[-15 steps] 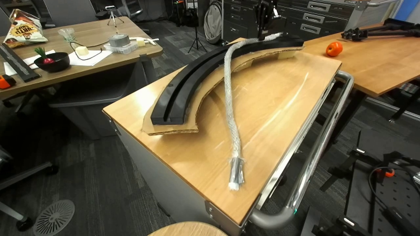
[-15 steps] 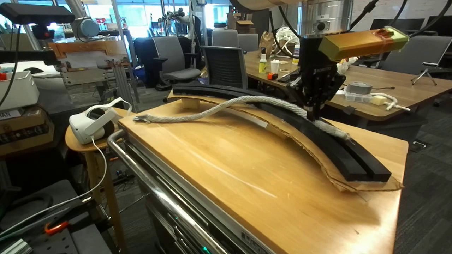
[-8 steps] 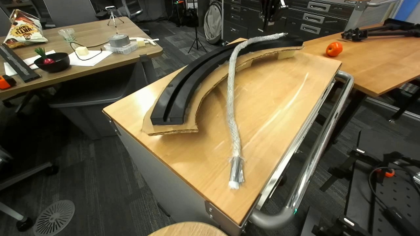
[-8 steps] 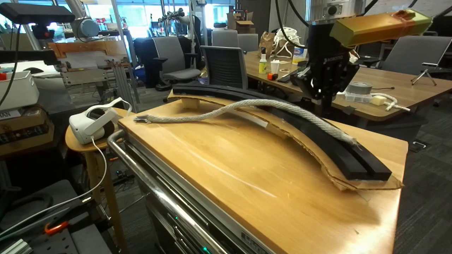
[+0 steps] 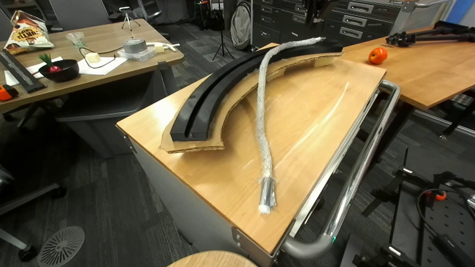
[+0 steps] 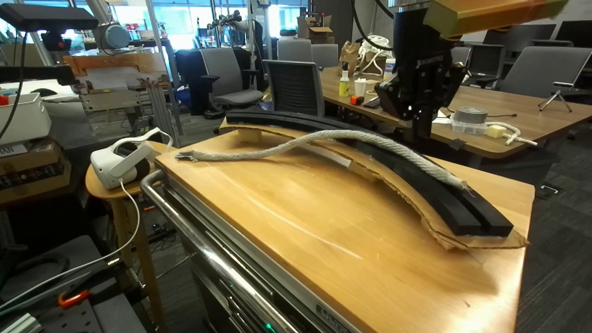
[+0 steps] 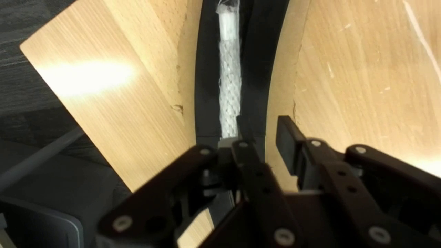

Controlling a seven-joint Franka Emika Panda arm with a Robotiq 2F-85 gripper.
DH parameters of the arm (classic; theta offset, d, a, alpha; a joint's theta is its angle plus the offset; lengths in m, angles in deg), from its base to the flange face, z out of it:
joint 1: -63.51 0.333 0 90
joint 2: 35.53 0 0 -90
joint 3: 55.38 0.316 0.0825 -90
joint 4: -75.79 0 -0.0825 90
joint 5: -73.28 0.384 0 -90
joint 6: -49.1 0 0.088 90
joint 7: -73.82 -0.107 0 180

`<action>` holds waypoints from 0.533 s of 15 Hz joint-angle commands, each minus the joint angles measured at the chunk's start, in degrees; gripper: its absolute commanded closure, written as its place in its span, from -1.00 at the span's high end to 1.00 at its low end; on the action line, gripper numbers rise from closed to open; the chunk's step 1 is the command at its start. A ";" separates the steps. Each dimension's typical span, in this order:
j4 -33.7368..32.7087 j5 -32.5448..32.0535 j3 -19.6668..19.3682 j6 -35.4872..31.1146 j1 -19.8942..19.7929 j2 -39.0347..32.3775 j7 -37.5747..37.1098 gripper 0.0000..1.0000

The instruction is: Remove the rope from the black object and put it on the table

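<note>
At two o'clock in an exterior view, the ROBOTIQ claw (image 6: 419, 133) hangs spread; braided rope (image 6: 334, 134) runs from atop the grooved arc (image 6: 445, 203) to nine on the wooden table (image 6: 296, 199).

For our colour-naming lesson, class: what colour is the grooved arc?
Black. The grooved arc shows best in an exterior view.

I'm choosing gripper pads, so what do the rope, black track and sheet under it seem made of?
The rope: matte braided fibre, by its visible weave, cotton or synthetic unclear. The black track: perhaps plastic, by its smooth, soft sheen. The sheet: likely matte corrugated cardboard, by its ridged brown edge.
</note>
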 commanded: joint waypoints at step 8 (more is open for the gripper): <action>-3.08 -0.65 -0.49 -1.46 0.80 -5.04 -3.33 0.95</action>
